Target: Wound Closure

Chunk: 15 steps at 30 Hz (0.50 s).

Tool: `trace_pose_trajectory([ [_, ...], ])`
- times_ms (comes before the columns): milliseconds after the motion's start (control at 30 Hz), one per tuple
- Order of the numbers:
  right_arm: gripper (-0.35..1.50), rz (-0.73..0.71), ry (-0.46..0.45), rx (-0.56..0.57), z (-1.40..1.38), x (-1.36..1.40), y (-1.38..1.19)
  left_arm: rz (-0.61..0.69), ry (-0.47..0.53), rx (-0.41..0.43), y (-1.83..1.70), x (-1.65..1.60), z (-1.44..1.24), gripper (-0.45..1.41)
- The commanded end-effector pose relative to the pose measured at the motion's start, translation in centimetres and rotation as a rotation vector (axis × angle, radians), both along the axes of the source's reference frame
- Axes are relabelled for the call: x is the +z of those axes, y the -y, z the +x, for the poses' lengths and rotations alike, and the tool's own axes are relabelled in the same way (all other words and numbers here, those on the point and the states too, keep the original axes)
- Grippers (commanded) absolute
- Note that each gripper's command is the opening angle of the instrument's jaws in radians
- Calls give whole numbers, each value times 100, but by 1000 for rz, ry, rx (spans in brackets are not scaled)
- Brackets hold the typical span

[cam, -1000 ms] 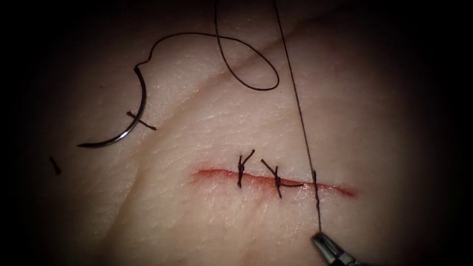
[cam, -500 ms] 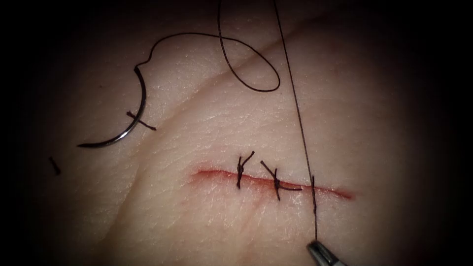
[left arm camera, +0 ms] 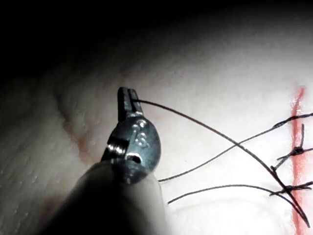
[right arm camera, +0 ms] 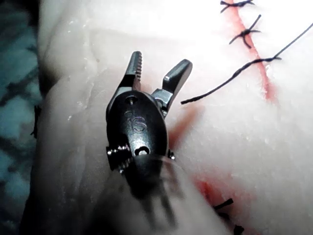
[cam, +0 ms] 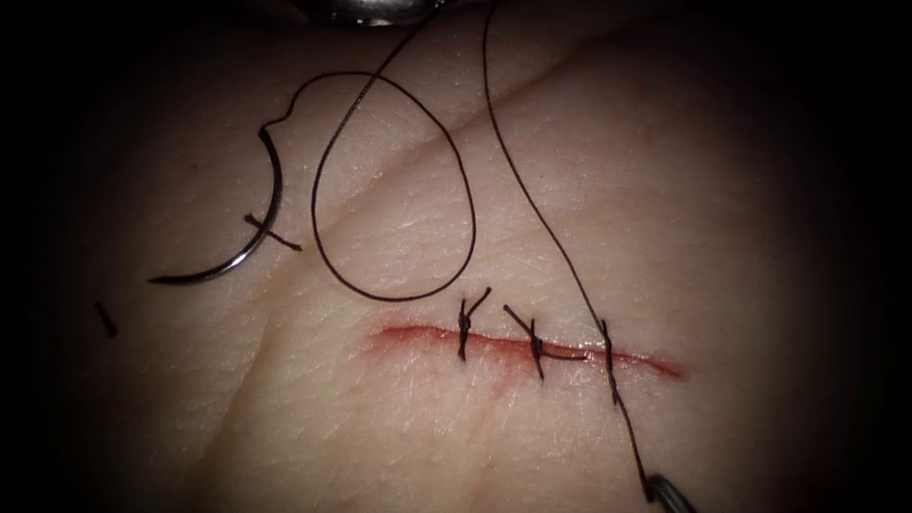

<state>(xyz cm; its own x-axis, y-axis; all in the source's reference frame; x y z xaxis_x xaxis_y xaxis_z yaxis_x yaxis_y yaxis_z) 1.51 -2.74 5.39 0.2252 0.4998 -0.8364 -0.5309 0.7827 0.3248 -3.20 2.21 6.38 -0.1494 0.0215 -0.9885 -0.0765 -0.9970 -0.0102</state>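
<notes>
Knot-tying on the third stitch, I judge: left hand pinches the thread, right hand gapes wide, empty, beside the thread's free tail. Needle lies loose on the tissue, left of the cut. Next move calls for regrasping that tail.

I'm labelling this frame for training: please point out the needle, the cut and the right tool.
needle (cam: 271,204), endoscope view, mid-curve, lying on the tissue left of the cut
cut (cam: 418,335), endoscope view, its open left stretch
right tool (right arm camera: 157,74), right wrist view, between its open jaws, holding nothing
</notes>
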Motion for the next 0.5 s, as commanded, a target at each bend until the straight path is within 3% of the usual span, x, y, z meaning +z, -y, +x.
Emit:
trace_pose_trajectory([
  [33,149,12,-9,-14,-3,-4,-1,-8,10,18,11,-7,-6,-45],
  [267,138,52,-85,-81,-18,-34,-67,-25,97,103,88,-69,-20,-45],
  [367,113,42,-94,-122,-13,-32,-86,-34,104,136,109,-76,-30,-45],
  [433,80,28,-98,-142,-8,-26,-104,-40,111,156,122,-78,-35,-45],
  [500,65,14,-94,-161,-3,-17,-121,-44,120,172,133,-77,-37,-45],
])
